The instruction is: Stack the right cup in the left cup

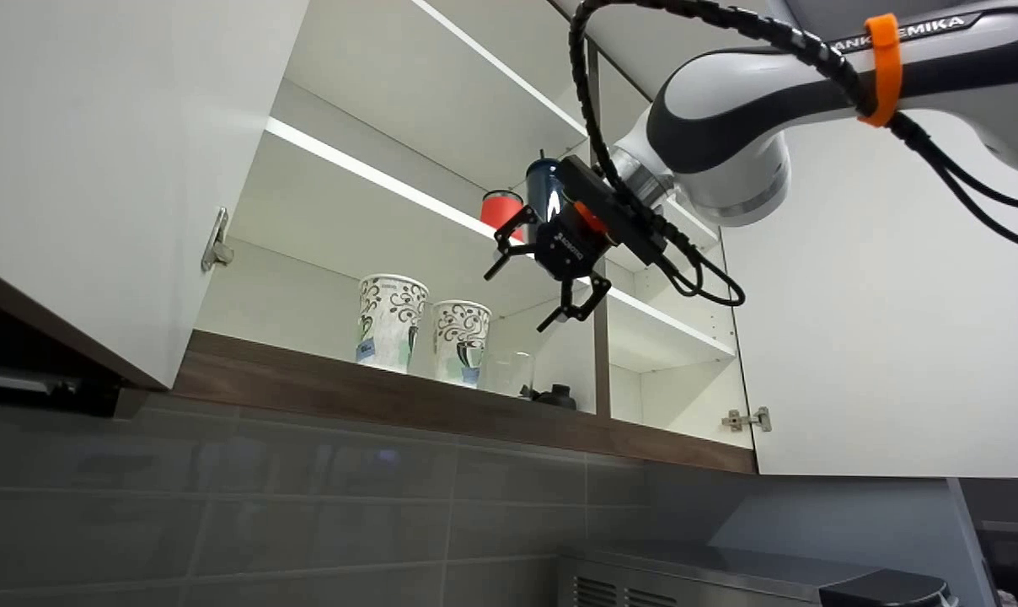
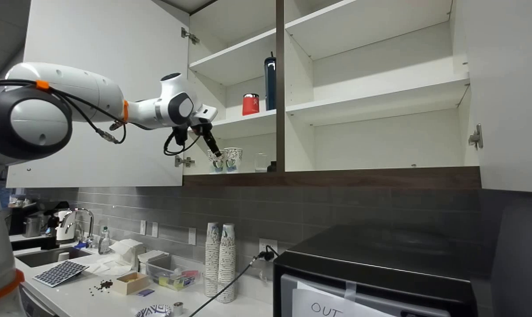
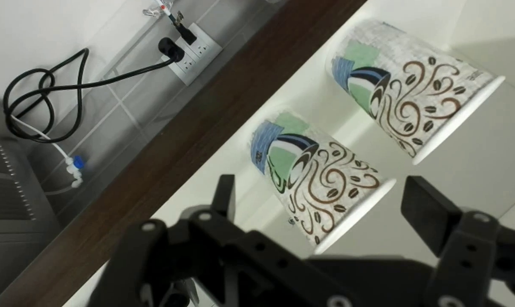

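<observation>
The Robotiq gripper is spread wide, its two fingers well apart, and it holds nothing. In an exterior view it slants down from the end of the Panda arm, with open space showing between its fingertips and the right cup, so that it touches neither cup. In the wrist view the rim of the right cup shows between the two fingers, with the left cup farther toward the upper right corner; how deep the fingertips sit relative to the rims cannot be told there. Both are white paper cups printed with brown swirls, coffee beans and a mug in green and blue; they stand upright on the floor of the open wall cabinet, near each other but apart. A clear glass stands just beside the right cup, on the side away from the left one, and next to it is a dark object too indistinct to name. On the next shelf up, a red tumbler and a tall dark blue bottle stand side by side; part of the gripper crosses in front of both in an exterior view without touching them.
</observation>
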### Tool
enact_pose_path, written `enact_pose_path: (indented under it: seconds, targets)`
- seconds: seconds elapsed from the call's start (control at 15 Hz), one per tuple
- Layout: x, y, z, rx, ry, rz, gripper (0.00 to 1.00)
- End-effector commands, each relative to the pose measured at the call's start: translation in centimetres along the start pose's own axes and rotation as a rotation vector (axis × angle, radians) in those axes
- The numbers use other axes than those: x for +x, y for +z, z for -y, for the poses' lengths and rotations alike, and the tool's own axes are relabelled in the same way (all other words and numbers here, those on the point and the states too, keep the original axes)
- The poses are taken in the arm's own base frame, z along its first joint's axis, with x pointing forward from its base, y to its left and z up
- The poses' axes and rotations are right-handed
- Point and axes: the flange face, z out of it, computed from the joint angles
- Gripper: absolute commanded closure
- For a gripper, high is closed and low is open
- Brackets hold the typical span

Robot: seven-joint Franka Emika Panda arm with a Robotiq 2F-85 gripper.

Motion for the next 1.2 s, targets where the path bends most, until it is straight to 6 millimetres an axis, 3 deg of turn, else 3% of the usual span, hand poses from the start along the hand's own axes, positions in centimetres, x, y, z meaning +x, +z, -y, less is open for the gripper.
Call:
enact_pose_path:
  seconds: [0.0,0.53,1.13]
  targets:
    - [1.0,1.1,1.9,-0.008,0.027,-0.063,0.00]
    - [1.7,3.7,3.6,-0.078,0.023,-0.159,0.00]
    - [2.8,6.1,4.1,-0.128,0.016,-0.243,0.00]
